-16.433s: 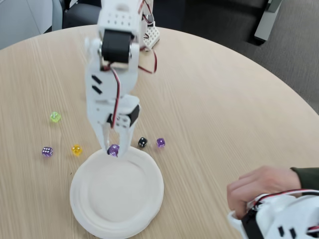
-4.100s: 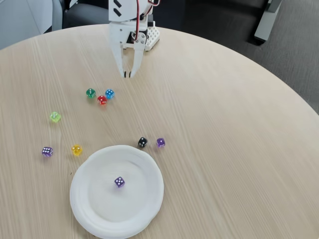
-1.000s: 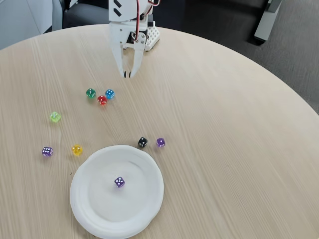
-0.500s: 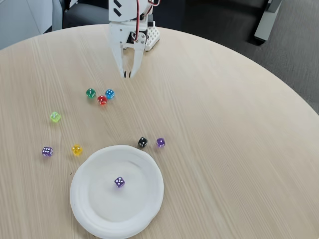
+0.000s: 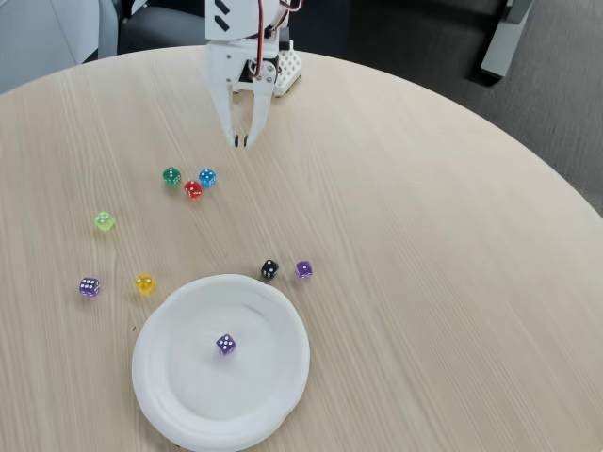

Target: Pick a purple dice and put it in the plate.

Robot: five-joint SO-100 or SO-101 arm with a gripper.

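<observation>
Nothing has moved since half a second ago; my arm stays still. Nearest me, the plate [image 5: 273, 377] sits at the near edge of the table [image 5: 452, 264], and its near rim is cut off by the picture. One purple dice [image 5: 225, 344] lies inside it, near the middle. Just past the far rim sit a black die [image 5: 269, 268] and another purple die [image 5: 303, 269], close together. A third purple die [image 5: 89, 286] lies far left. Far off, my gripper [image 5: 241, 142] hangs empty, tips nearly together. Its upper arm is cut off.
</observation>
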